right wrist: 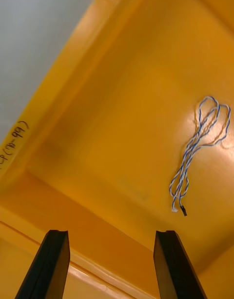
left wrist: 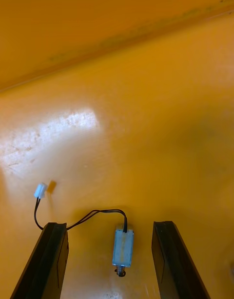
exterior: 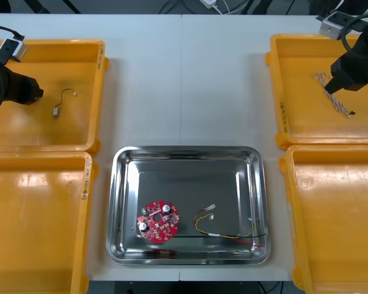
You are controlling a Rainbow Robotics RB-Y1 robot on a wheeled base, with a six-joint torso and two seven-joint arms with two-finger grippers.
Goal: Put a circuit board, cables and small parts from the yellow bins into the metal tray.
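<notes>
With red circuit board [exterior: 158, 221] and red and yellow cable [exterior: 224, 228] in the metal tray [exterior: 126, 202], the left end effector [left wrist: 109, 225] and right end effector [right wrist: 112, 233], both released, hung over a binned small metal part [left wrist: 123, 245] and twisted blue and white cable [right wrist: 197, 148].

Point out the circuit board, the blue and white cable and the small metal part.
circuit board [exterior: 158, 221], front view, its centre
blue and white cable [right wrist: 187, 152], right wrist view, twisted middle
small metal part [left wrist: 123, 245], left wrist view, its body
</notes>
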